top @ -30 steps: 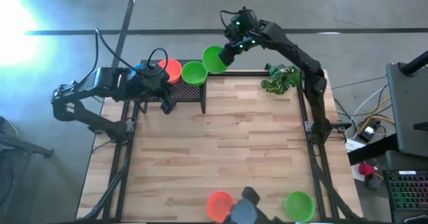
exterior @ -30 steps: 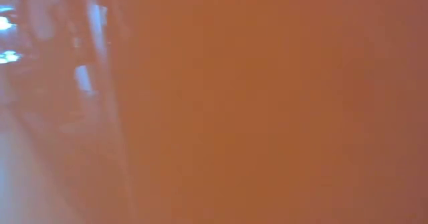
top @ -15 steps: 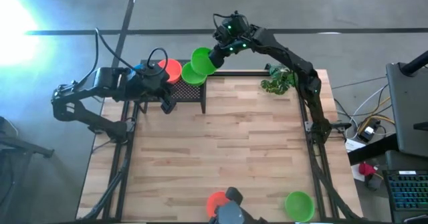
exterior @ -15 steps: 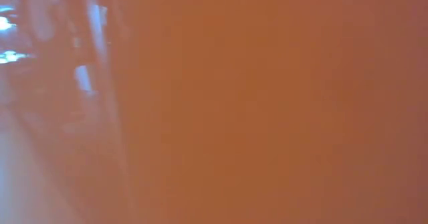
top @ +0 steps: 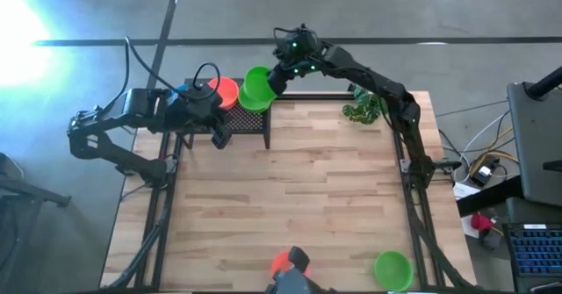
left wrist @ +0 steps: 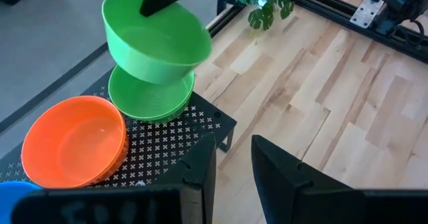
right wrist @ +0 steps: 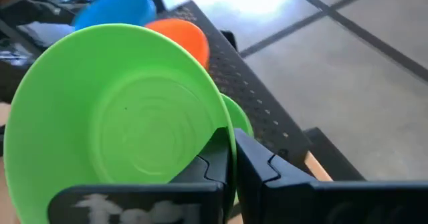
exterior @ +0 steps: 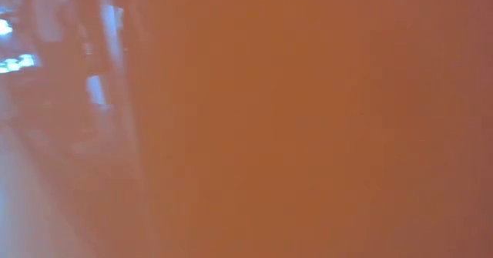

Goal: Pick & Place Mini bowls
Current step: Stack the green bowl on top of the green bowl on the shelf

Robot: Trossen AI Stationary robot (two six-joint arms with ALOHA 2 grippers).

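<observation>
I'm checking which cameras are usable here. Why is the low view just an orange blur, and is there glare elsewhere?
Low view: an orange surface sits against the lens, fully out of focus. High view: strong white glare at the upper left corner, yet the green bowl in the right gripper reads clearly.

My overhead camera looked straight down on the whole bench (top: 290, 197). The low one sat pressed against something orange, blocked. Both wrist cameras looked closely, from opposite sides, at the black mesh stand (left wrist: 167, 144) and its green bowl stack (left wrist: 150, 93).
</observation>
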